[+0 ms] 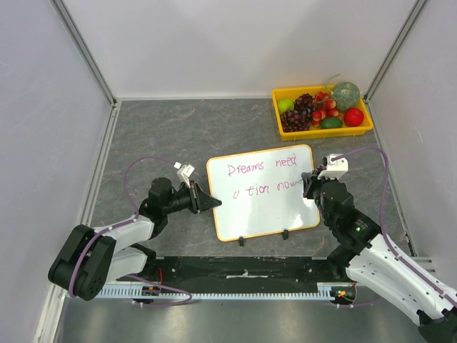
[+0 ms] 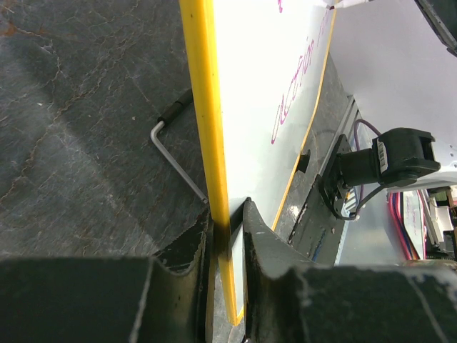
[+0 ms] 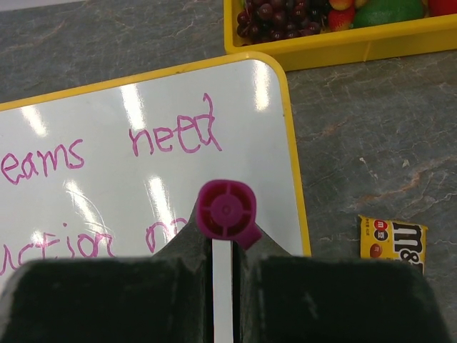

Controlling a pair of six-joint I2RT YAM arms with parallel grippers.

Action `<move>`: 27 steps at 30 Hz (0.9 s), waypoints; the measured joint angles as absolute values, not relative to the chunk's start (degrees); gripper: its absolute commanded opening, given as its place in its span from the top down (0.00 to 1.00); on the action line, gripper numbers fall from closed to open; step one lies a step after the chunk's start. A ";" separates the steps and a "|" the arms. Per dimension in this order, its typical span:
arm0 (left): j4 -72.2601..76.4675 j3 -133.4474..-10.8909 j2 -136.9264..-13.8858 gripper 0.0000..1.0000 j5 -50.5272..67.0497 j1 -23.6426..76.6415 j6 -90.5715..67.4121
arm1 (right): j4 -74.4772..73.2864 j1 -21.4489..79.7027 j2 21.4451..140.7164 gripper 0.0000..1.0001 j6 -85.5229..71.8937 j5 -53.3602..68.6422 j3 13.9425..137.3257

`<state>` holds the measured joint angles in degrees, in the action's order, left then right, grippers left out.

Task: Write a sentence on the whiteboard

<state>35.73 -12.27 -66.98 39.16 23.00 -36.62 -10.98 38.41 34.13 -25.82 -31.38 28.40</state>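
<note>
Whiteboard [image 1: 263, 211] at the middle of the worktop [image 1: 164, 136], nearer the near edge, with its two black feet [image 1: 243, 241] on the side facing that edge. Pink handwriting on it read "Dreams need action now" in two lines. The left arm [image 1: 136, 229] reached in from the left, and its jaws pinched the board's left frame edge between them. The right arm [image 1: 360, 239] stood at the board's right edge, its jaws clamped on a magenta marker [image 3: 227, 211]; whether the tip touched the board could not be told. A yellow tray [image 1: 323, 132] of fruit sat in the far right corner. A yellow candy packet [image 3: 393, 244] lay just right of the board.
</note>
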 measured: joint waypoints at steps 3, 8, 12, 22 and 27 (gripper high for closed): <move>35.73 -12.27 -66.98 0.98 39.16 23.03 -36.64 | -10.59 38.41 34.76 1.00 -25.69 -31.35 28.67; 35.70 -12.27 -66.98 0.98 39.16 23.00 -36.62 | -10.11 38.41 34.92 1.00 -25.74 -31.00 29.10; 35.62 -12.27 -66.98 0.98 39.16 23.00 -36.62 | -10.17 38.41 33.45 1.00 -26.00 -30.44 29.10; 35.55 -12.27 -66.98 0.98 39.16 23.00 -36.62 | -12.36 38.39 29.74 1.00 -26.63 -30.30 30.09; 35.51 -12.27 -66.98 0.98 39.16 23.00 -36.62 | -14.41 38.39 28.12 1.00 -27.16 -30.96 29.74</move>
<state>35.51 -12.27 -66.98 39.16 23.00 -36.62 -14.41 38.39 28.12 -27.16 -30.96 29.74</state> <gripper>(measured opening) 0.214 0.077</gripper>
